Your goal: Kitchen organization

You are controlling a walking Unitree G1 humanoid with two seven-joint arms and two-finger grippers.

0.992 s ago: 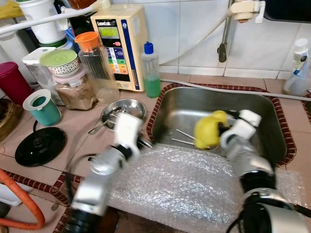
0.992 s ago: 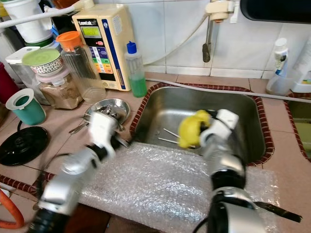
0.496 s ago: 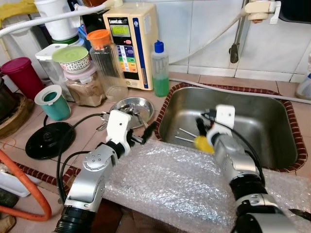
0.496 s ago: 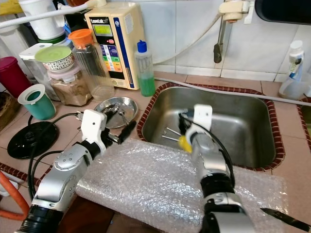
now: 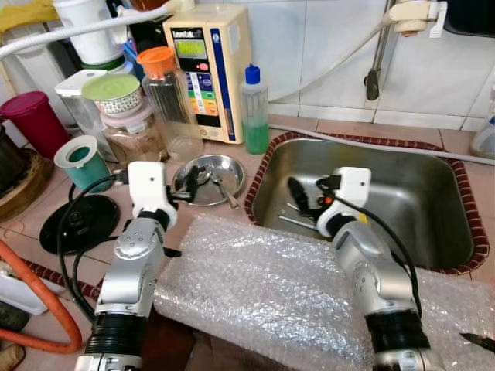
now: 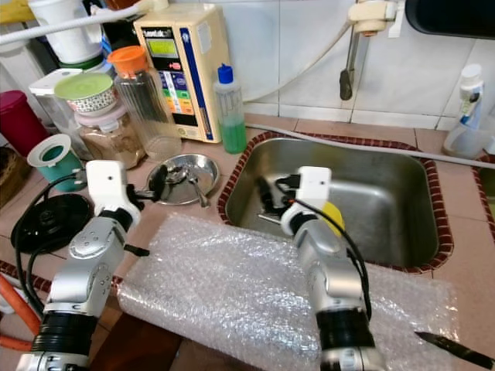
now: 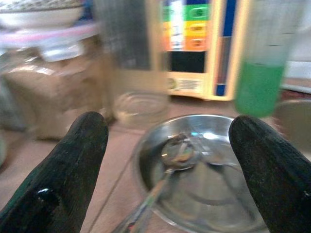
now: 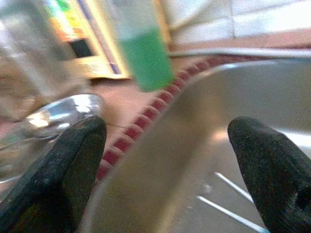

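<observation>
Reaching with open fingers, keep your left gripper (image 7: 167,145) at the left edge of the shallow steel dish (image 5: 203,171); right gripper (image 8: 167,160), fingers open, hovers at the steel sink (image 5: 433,193).

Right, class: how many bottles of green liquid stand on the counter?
1. The green liquid bottle with a blue cap stands upright between the cream appliance and the sink. Others may be hidden in the clutter.

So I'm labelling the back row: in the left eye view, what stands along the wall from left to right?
Maroon cup → brown-powder jar → orange-lidded jar → water unit → green bottle → tap
</observation>
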